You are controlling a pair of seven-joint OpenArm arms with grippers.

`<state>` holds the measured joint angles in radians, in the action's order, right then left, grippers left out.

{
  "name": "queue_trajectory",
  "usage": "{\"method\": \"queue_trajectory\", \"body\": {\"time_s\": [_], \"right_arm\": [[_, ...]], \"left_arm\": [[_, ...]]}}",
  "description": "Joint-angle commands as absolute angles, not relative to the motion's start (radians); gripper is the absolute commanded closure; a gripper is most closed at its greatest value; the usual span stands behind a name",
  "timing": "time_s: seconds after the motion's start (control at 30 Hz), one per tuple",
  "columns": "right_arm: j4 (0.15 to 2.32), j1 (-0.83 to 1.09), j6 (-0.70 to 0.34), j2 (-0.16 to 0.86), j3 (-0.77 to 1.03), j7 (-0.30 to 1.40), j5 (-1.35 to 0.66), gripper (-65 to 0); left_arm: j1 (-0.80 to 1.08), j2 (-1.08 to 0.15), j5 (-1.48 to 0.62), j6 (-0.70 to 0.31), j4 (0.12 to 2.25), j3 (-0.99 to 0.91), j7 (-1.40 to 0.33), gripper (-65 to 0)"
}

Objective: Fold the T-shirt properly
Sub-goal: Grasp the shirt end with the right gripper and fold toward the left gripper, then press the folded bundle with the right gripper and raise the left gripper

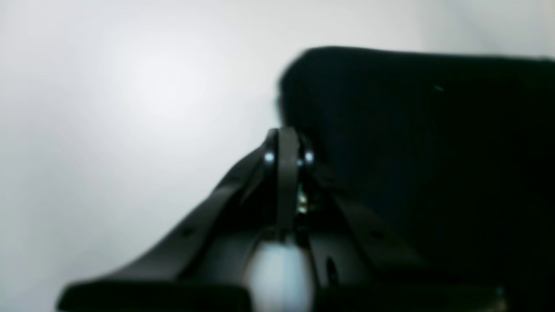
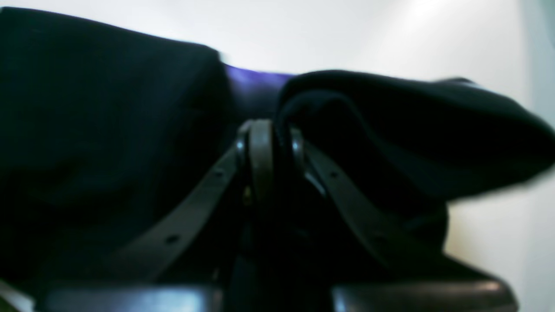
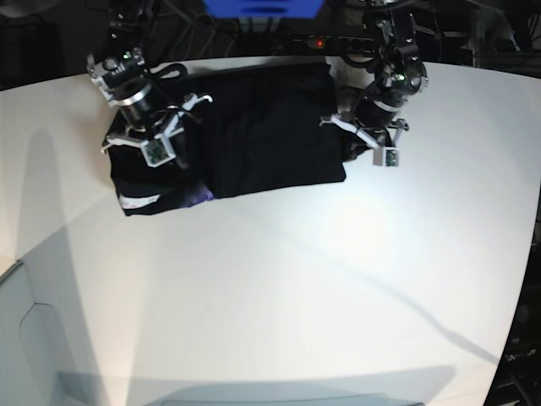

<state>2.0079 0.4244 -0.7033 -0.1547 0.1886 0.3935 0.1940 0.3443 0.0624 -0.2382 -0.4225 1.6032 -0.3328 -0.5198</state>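
Closed right gripper (image 2: pixel 264 143), pinching T-shirt (image 3: pixel 270 135) cloth mid-fold; left gripper (image 1: pixel 288 147) closed beside the hem, grip unclear; a sideways carry is judged next.

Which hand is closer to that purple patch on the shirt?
The right hand. It sits over the black T-shirt at the end where the purple print shows. The left hand is at the shirt's opposite edge, far from the print.

Surface: white desk (image 3: pixel 279 296) | Lying on it: black T-shirt (image 3: pixel 254 135), partly folded, near far edge | purple print showing at its front edge
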Motion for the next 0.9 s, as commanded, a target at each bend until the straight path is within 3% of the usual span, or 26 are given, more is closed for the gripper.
{"method": "queue_trajectory", "body": {"time_s": [0.0, 0.43, 0.87], "right_arm": [[2.034, 0.427, -0.698, -0.157, 0.148, 0.361, 0.163, 0.0], [2.028, 0.433, -0.698, -0.127, -0.295, 0.371, 0.168, 0.0], [1.874, 0.358, -0.698, -0.047, -0.325, 0.369, 0.168, 0.0]], "left_arm": [[0.351, 0.065, -0.217, -0.417, 1.604, -0.325, -0.561, 0.0], [0.34, 0.064, -0.217, -0.415, 1.604, -0.325, -0.561, 0.0], [0.344, 0.028, -0.22, -0.415, 1.678, -0.378, -0.561, 0.0]]}}
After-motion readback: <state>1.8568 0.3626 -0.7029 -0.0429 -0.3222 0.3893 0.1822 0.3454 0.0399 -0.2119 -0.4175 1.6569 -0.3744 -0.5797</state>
